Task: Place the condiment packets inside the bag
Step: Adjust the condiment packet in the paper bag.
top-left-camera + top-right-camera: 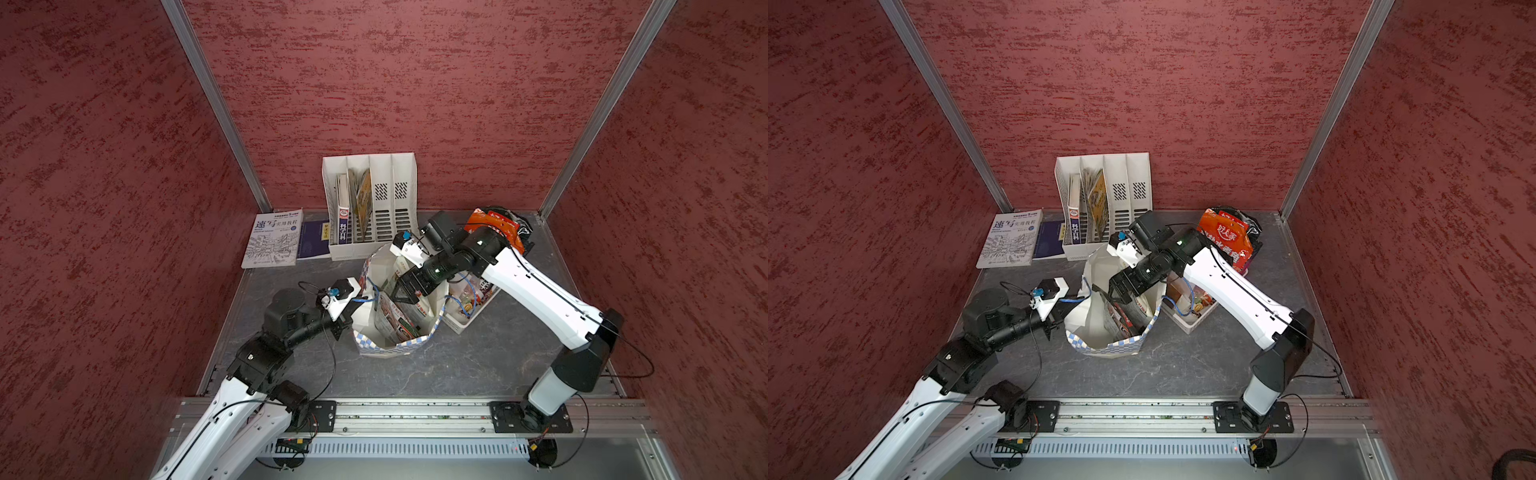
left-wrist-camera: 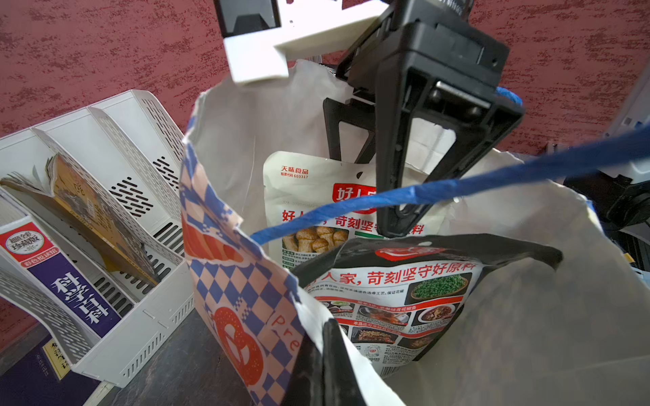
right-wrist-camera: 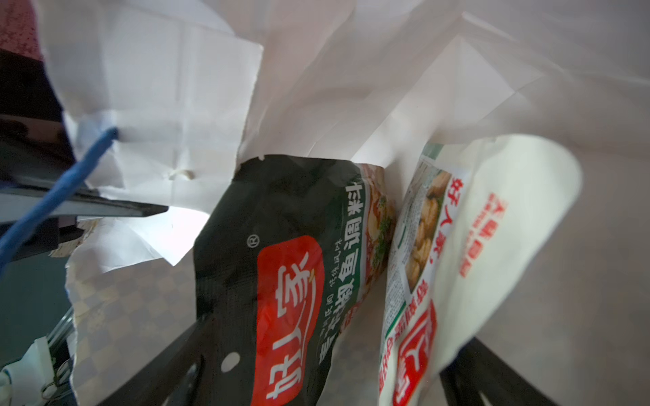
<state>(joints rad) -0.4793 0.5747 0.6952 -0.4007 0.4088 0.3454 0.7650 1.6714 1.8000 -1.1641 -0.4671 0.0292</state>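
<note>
A white packet (image 2: pixel 316 189) and a black packet (image 2: pixel 387 298), 2 in all, stand in the bag (image 1: pixel 399 347).
The left gripper (image 1: pixel 353 308) is clamped on the bag's rim by the blue handle (image 2: pixel 492 175); the right gripper (image 1: pixel 405 293) is in its mouth, fingers wide apart astride the white packet. An orange packet (image 1: pixel 1225 241) stands outside, at the back.

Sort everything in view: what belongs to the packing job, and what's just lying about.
Job: bag; black packet and white packet inside it; orange packet at the back.
Lying about: file rack; sketch book; blue book.
</note>
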